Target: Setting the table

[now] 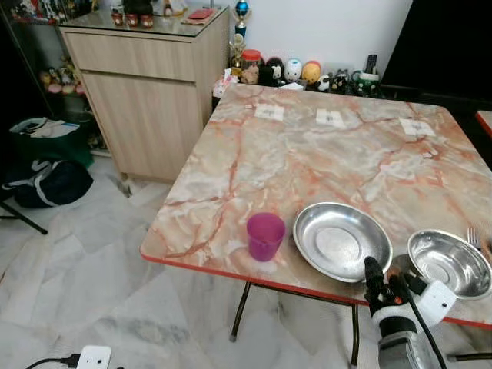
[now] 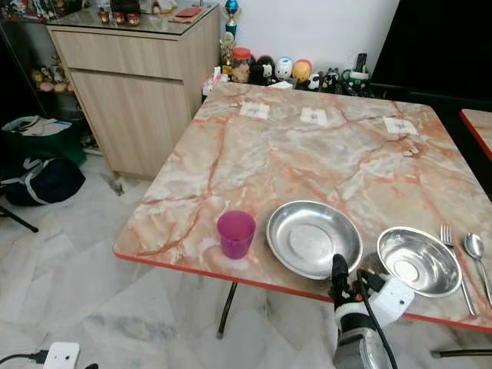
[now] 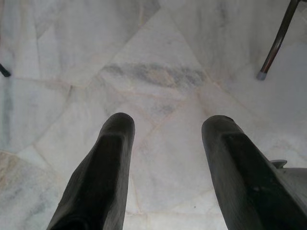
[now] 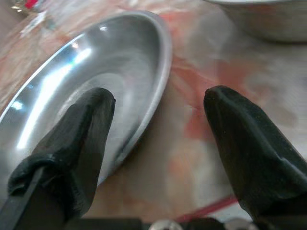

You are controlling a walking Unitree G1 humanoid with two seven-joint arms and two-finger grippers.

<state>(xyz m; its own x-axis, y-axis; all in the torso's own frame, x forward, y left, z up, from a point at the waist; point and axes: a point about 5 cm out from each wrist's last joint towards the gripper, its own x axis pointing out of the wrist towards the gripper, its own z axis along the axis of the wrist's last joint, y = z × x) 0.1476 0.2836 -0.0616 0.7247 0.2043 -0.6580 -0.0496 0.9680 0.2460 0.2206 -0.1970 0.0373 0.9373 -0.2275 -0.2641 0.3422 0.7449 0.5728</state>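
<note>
A marble-patterned table [image 1: 307,161] carries a purple cup [image 1: 265,234] near its front edge. Right of the cup lies a shallow steel plate [image 1: 340,241], then a steel bowl [image 1: 450,263]. A fork [image 2: 453,265] and a spoon [image 2: 477,250] rest right of the bowl. My right gripper [image 1: 387,278] is at the table's front edge, open, between plate and bowl. In the right wrist view one finger [image 4: 81,129] sits over the plate's near rim [image 4: 158,72] and the other over bare tabletop. My left gripper [image 3: 168,122] hangs open above the floor.
A wooden cabinet [image 1: 146,84] stands left of the table, with dark bags [image 1: 42,181] on the floor beside it. Figurines and jars [image 1: 292,71] line the table's far edge. The white box on my left gripper's wrist is above the marble floor. Table leg [image 1: 240,311] below the front edge.
</note>
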